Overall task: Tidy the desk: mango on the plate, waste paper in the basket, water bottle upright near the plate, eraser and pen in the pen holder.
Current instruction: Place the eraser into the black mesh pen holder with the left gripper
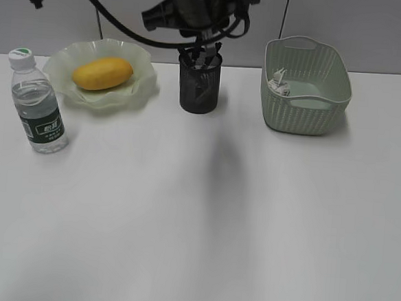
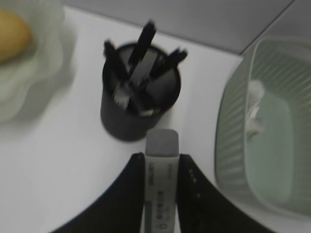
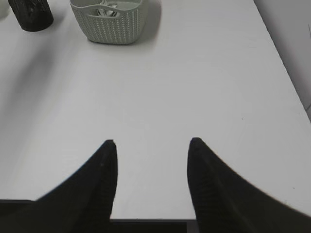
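Your left hand (image 2: 162,162) is clenched on the eraser (image 2: 161,170), a white bar with a grey tip, gripped between both fingers and sticking out past them. It hangs over the pen holder (image 2: 139,104); the holder sits just ahead of the fingertips, with dark pens standing in it. In the exterior view that hand is largely hidden among cables above the holder.

To the hand's left lies the plate (image 1: 140,84) with the mango (image 1: 103,73) resting in it. Further left and nearer you, the bottle (image 1: 38,105) stands upright on the table (image 1: 216,220), close beside the plate but not touching it. To the hand's right sits the basket (image 1: 305,85), and the paper (image 1: 279,81) lies inside it against its left wall.

Your right hand (image 3: 152,145) is released, fingers spread and holding nothing, over bare table. The basket and holder are far ahead of it and to its left.
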